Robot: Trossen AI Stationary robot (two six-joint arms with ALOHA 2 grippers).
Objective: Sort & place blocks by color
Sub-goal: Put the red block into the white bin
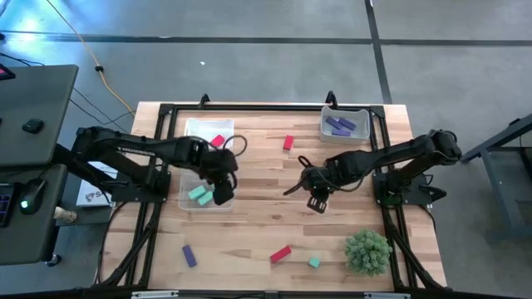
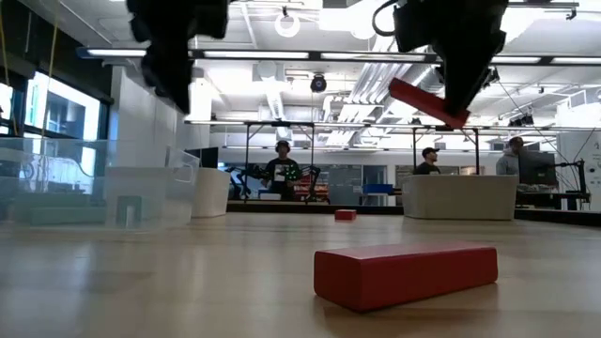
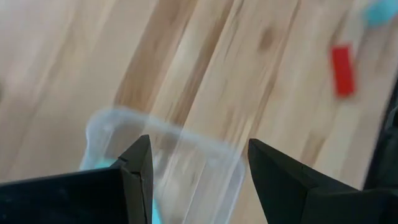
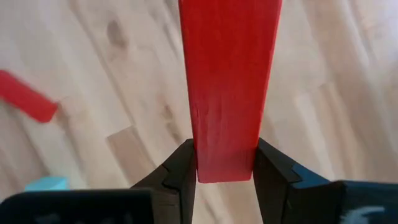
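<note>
Grey floor (image 1: 249,66); bright windows (image 2: 56,117), seemingly open workshop.

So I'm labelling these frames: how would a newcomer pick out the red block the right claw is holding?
Start at the spiky green plant ball at the table's near right corner, then go up to the right claw over the table's middle. The red bar is pinched between its fingers, off the wood. The other loose red blocks lie flat on the table.

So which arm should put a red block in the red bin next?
Probably the right. Its gripper is shut on a red bar, lifted off the table. The left gripper is open and empty above the teal bin. The red bin is nearer the left arm, though.
</note>
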